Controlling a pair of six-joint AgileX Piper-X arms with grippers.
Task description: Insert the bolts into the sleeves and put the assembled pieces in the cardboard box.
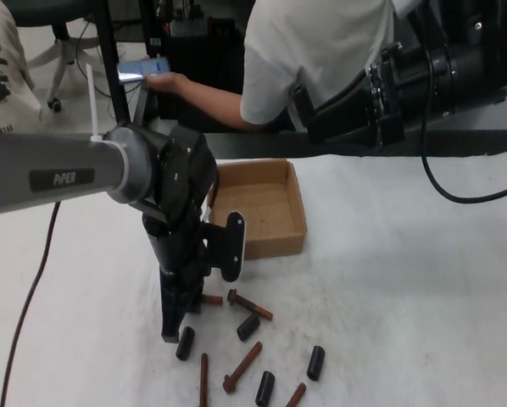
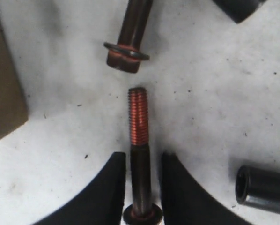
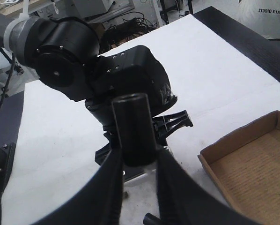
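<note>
L gripper (image 2: 143, 161) jaws narrow, straddling red-threaded dark steel bolt (image 2: 138, 117) flat on white bench (image 2: 215, 108), not yet pinched. Stiff, prob slick: take mid-shank. R gripper (image 3: 139, 157) clamps black cylindrical sleeve (image 3: 130, 122) aloft.

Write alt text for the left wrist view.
A bolt lies on the bench between the open jaws of the left gripper, threaded end pointing away. A second bolt lies beyond its tip, with a black sleeve and the cardboard box nearby.
</note>
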